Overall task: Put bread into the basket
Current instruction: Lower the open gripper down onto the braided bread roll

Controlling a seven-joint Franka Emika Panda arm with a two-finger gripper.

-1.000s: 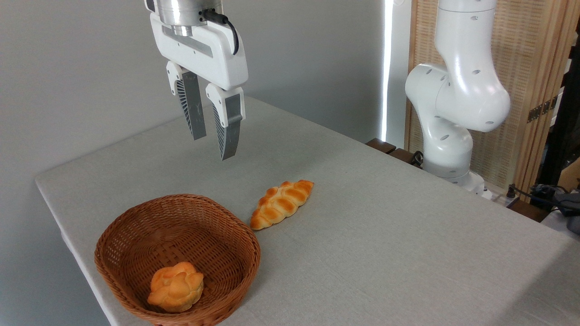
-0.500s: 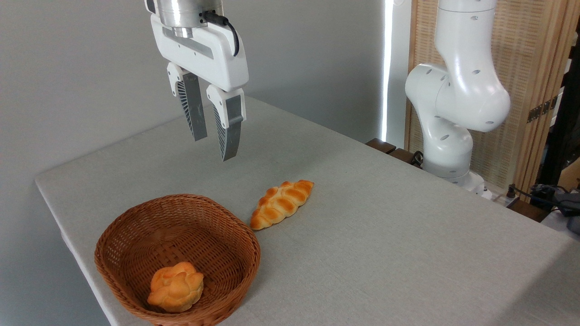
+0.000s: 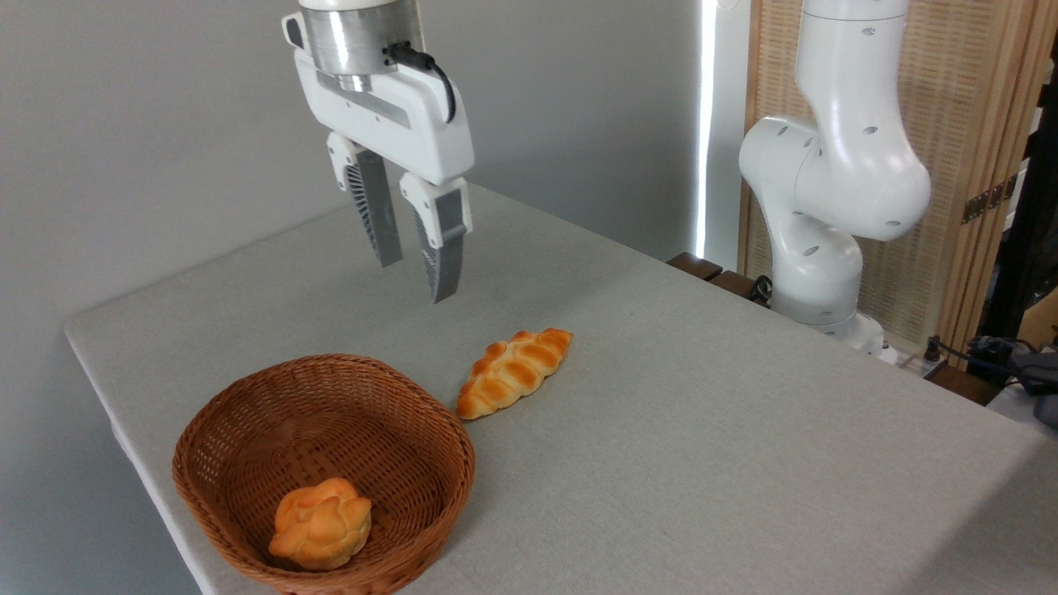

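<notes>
The gripper (image 3: 416, 279) hangs empty above the table (image 3: 702, 430), fingers (image 3: 444, 268) wide open, approach in hand; the bread (image 3: 514, 371) lies beside the basket (image 3: 450, 438), and the next move calls for descent over the loaf.

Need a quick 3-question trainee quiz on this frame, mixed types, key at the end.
1. True or false: the golden braided bread loaf lies inside the round brown wicker basket.
2. What sits in the basket? A) small round knotted bun B) nothing C) a cup
3. Fill in: the white gripper hangs above the grey table with its fingers ____ and holding nothing.

Key: 1 false; 2 A; 3 open.
</notes>
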